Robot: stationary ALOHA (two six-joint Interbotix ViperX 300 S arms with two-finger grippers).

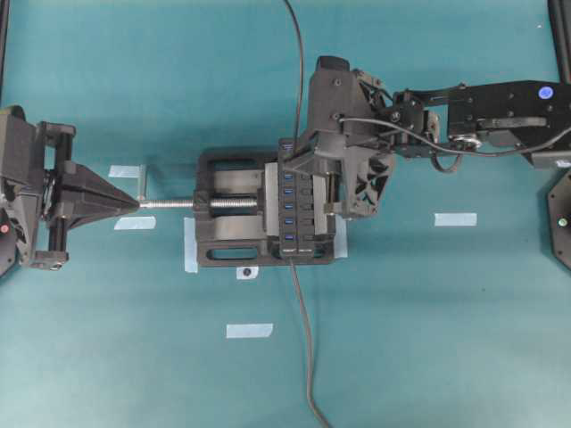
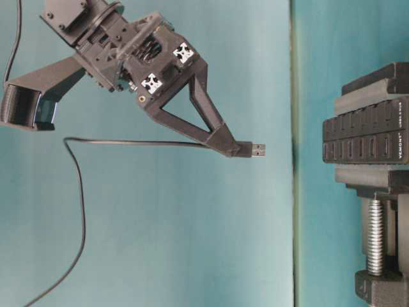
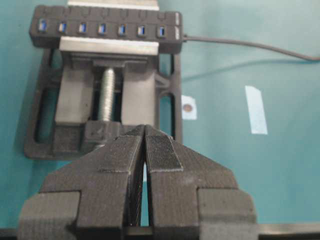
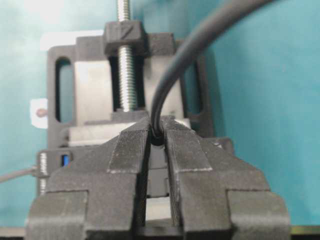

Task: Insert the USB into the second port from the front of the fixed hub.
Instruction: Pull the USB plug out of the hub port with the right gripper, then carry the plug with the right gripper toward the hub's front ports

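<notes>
The USB [image 2: 254, 150] is a small black plug with a metal tip, and my right gripper [image 2: 233, 149] is shut on it. In the table-level view the plug points at the fixed hub [image 2: 365, 137], with a clear gap between them. Its thin cable [image 4: 172, 70] leaves the gripper [image 4: 157, 132] and runs to the table's far edge [image 1: 297, 53]. Seen from overhead, the right gripper [image 1: 287, 166] hangs over the hub [image 1: 295, 203], a black bar with blue sockets clamped in a black vise [image 1: 234, 223]. My left gripper [image 1: 132, 205] is shut and empty at the vise's screw end, facing the hub [image 3: 105, 30].
The hub's own lead [image 1: 306, 357] runs off the front of the table. Pale tape strips [image 1: 455, 218] [image 1: 249, 330] lie on the teal mat, and a small dark dot mark [image 1: 246, 271] sits by the vise. The vise's silver screw [image 1: 174, 203] points at the left gripper.
</notes>
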